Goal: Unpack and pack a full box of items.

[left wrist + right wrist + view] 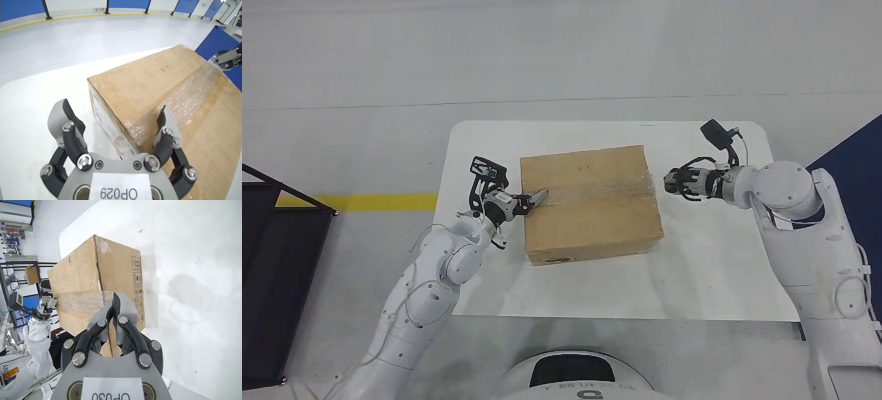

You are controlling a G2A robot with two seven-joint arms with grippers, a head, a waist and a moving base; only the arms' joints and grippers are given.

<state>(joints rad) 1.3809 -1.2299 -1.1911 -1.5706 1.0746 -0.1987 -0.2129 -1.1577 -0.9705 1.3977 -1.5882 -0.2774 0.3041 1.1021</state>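
Sitting mid-counter: a cardboard box (590, 205), flaps closed, on the white counter (712, 270).
Tape (592, 187): a clear, crinkled strip runs along the top seam from the box's left end to its right end and folds down over the left edge.
Left hand (539, 197): fingers wide apart at the box's left end, by the tape's end there; one finger is over the box top beside the tape, the other is off the box, above the counter.
Right hand (114, 294): fingers together, with the tips at the tape's right end, just to the right of the box's top edge; I cannot tell whether tape is pinched between them.
Box sides: a white label (105, 121) is on the left end face, and printed symbols (138, 291) are on the right end face.
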